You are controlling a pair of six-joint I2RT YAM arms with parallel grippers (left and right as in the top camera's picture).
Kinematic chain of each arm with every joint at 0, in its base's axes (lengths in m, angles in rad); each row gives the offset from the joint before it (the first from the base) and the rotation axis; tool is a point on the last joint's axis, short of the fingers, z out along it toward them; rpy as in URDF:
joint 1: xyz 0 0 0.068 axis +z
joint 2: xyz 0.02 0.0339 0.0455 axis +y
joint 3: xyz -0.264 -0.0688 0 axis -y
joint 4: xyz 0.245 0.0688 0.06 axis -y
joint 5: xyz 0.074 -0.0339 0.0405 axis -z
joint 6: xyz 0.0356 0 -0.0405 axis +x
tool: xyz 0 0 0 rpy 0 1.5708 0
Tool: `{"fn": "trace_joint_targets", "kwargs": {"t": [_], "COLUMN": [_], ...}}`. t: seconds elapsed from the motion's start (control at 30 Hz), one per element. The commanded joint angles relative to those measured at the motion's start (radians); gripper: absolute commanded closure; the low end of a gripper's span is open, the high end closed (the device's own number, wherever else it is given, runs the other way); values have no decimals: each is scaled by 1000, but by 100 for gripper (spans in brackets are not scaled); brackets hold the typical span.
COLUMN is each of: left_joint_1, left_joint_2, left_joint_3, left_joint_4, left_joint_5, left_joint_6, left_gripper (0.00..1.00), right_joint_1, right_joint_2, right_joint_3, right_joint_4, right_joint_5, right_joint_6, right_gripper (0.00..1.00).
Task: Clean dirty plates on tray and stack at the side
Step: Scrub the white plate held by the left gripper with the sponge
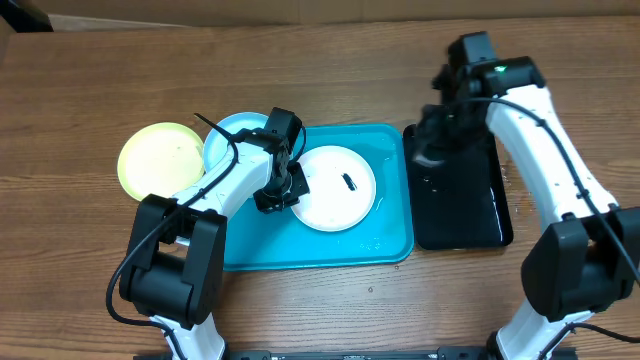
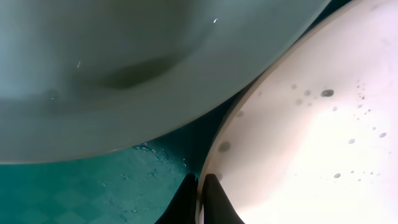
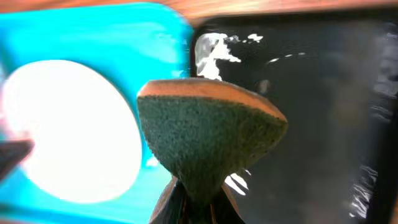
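white plate [image 1: 330,200] lies centre-right in the tray [image 1: 385,245], face up, dark smear [image 1: 348,181] on it, so not clean yet. round, so no long axis; smear runs far-left to near-right, tray's long axis runs left-right. left gripper [image 1: 283,190] nearly closed, looks pinched on the plate's left rim. light blue plate [image 1: 228,140] overhangs the tray's far-left corner, yellow-green plate [image 1: 158,160] just left of it on the surface [image 1: 100,80]. my read: those two are set aside, not squarely stacked. right gripper [image 1: 432,150] clamped on the sponge [image 3: 208,140], over the black tray [image 1: 465,215]
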Motion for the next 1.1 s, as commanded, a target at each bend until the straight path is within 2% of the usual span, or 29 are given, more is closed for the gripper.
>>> {"fn": "trace_joint_targets", "kwargs": {"t": [0.0,0.1,0.4,0.73,1.07], "left_joint_1": [-6,-6,-6,-6,-6], "left_joint_2": [8,8,8,8,8], "left_joint_3": [-6,-6,-6,-6,-6], "left_joint_4": [-3,-3,-3,-4,-4], "left_joint_5": [-21,-21,-22,-21,-21], "left_joint_6": [-14,-14,-14,-14,-14], "left_gripper": [96,96,96,96,96], "right_joint_1": [96,188,408,443,443], "right_joint_2": [-24,-21,-17,-15,-15], "right_joint_3": [19,17,-107,-341,-450], "right_joint_4": [39,79,219,497,644], "right_joint_5": [-122,-76,308,336,347], "right_joint_6": [-10,-10,-23,-44,-44], "right_gripper": [96,96,96,96,96]}}
